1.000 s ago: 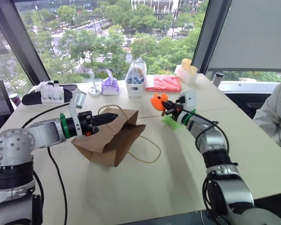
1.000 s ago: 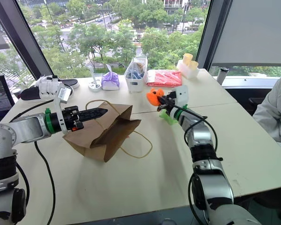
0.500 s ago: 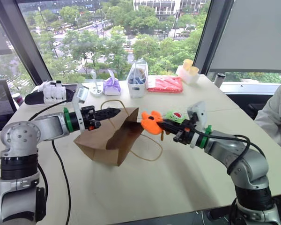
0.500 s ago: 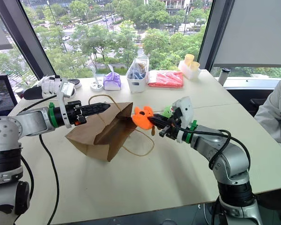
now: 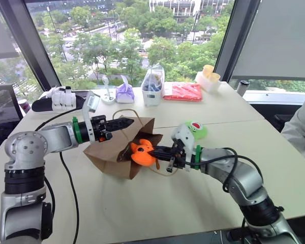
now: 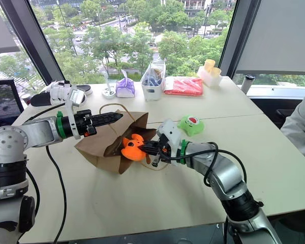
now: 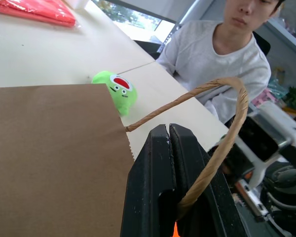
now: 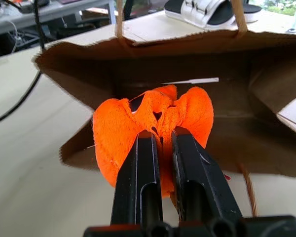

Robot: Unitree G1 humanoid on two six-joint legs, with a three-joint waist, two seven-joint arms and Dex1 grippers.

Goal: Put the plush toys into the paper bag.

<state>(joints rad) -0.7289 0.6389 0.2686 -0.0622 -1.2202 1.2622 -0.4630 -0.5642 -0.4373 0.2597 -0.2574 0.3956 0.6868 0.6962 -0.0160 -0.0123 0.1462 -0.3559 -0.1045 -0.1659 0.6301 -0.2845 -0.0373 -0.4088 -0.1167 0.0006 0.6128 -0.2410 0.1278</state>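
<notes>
The plain brown kraft paper bag (image 5: pixel 119 152) lies on its side on the pale tabletop (image 5: pixel 142 213), mouth held open. The left gripper (image 5: pixel 126 122) is closed on the bag's twisted paper loop handle (image 7: pixel 212 123), lifting the upper edge. The right gripper (image 6: pixel 148 147) is clamped on the roundish orange plush toy (image 6: pixel 131 148), which sits right at the bag's mouth, partly past the rim but not yet released. The bright green plush toy with the red-and-white open mouth (image 6: pixel 190 124) rests on the tabletop beside the bag, untouched. By my reading neither toy is yet delivered: the orange one needs pushing deeper and letting go, then the green one follows.
</notes>
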